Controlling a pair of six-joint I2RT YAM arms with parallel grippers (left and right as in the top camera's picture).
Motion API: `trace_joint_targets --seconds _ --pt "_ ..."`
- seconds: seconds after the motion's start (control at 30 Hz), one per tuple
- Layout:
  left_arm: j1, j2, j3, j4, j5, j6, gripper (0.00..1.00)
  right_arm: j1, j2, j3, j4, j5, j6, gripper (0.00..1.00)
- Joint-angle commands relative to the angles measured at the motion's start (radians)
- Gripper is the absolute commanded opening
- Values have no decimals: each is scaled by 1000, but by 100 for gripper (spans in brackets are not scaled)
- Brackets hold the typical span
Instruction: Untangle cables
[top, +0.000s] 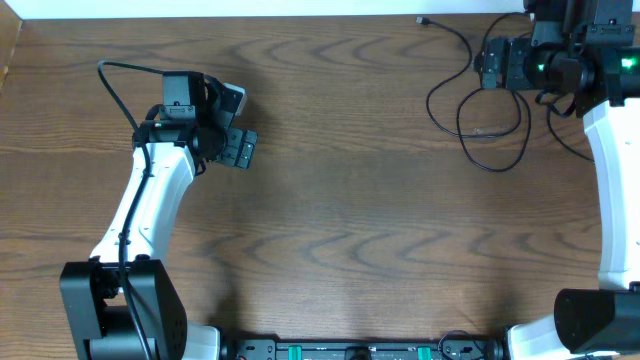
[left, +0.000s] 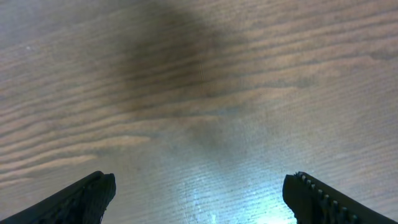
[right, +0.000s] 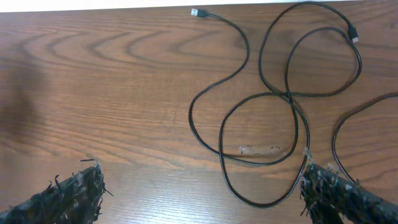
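Black cables (right: 287, 94) noted in loose crossing loops on wooden table (top: 330, 200) at far right, just beside right gripper (right: 202, 174), jaws spread wide and holding nothing; left gripper (left: 199, 183) likewise spread wide above wood grain, well apart from cables, gripping nothing.

White arms (top: 150, 195) carry black joints (top: 120, 305), ridged black fingers (left: 326, 206), green lights (top: 541, 68).
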Motion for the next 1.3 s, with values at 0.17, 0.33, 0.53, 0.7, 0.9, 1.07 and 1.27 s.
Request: trace_joint_targets --seconds 0.17,0.33,0.53,0.7,0.9,1.07,1.27 --pt "-35 -25 9 -91 2 -9 91 8 -9 4 -4 0 -12 99" --pt "-69 -74 9 -27 3 -10 91 8 -9 4 -4 0 -12 99" --pt "-108 -114 8 102 35 -10 91 8 -9 4 -4 0 -12 99" --pt "-135 -150 -49 267 98 -9 91 8 -9 4 -4 0 -12 99" --pt "-146 -258 -274 586 116 -8 91 8 -9 4 -4 0 -12 99" --pt "-146 -367 -466 845 131 10 91 8 -9 4 -4 0 -12 99" --pt "-146 -489 -646 1056 130 10 91 8 -9 4 -4 0 -12 99"
